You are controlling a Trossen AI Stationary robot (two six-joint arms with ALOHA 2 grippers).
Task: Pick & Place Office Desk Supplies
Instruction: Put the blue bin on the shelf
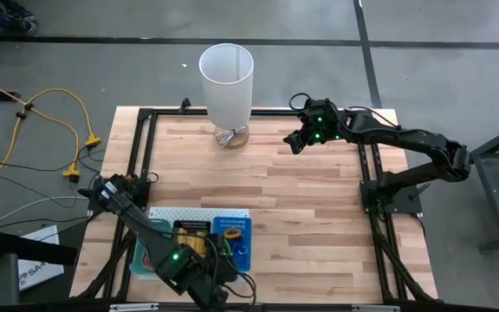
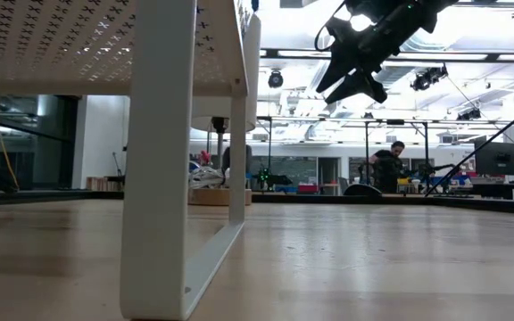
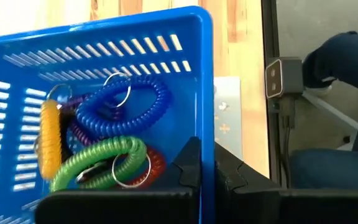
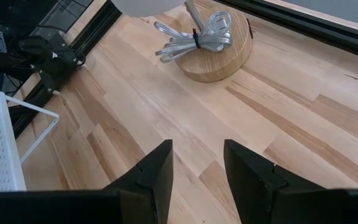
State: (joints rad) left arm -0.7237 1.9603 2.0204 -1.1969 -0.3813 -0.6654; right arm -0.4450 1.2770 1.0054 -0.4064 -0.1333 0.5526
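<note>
A blue slotted basket (image 3: 104,74) holds coiled ring loops: blue (image 3: 126,106), green (image 3: 98,158), yellow-orange (image 3: 50,140), with purple and red ones partly hidden beneath. In the high view the basket (image 1: 235,236) sits on the white perforated board (image 1: 167,214) at the table's near edge. My left gripper (image 3: 209,177) is at the basket's side wall, shut on it. My right gripper (image 1: 297,139) hangs open, high above the table's far right part (image 2: 360,76), touching nothing; bare wood lies below it (image 4: 197,168). My left gripper pinches the basket's side wall (image 3: 207,149) near its corner, one finger (image 3: 188,165) inside the basket and the other finger (image 3: 232,177) outside. The basket looks tilted in the wrist view; whether it is lifted off the board I cannot tell.
A tall white cylinder (image 1: 226,80) stands on a round wooden base with a bundled cable (image 4: 197,38) at the far edge. A black tray with yellow items (image 1: 192,236) sits beside the basket. The board's white leg (image 2: 159,160) stands near. Bare wood spreads across the middle and right.
</note>
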